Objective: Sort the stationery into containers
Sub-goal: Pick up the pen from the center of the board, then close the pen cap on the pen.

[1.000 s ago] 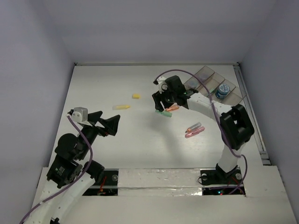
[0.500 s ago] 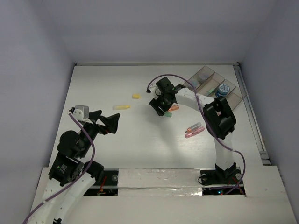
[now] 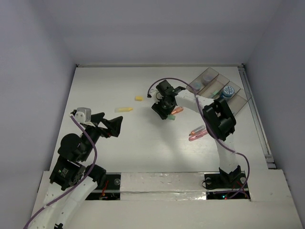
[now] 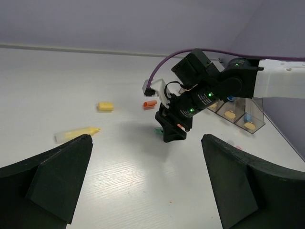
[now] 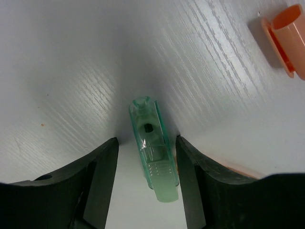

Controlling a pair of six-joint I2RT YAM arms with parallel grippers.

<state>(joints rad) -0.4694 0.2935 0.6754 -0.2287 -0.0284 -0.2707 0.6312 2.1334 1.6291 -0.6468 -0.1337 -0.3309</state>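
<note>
Here the right end effector (image 5: pixel 146 139) stood open astride the green stick (image 5: pixel 152 160), its long axis 12-to-6 o'clock, clear tip at 12; the left end effector (image 4: pixel 147 140) gaped empty.

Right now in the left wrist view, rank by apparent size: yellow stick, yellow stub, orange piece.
1. yellow stick
2. yellow stub and orange piece: they look about alike, and the orange piece lies farther off, so unranked.
</note>
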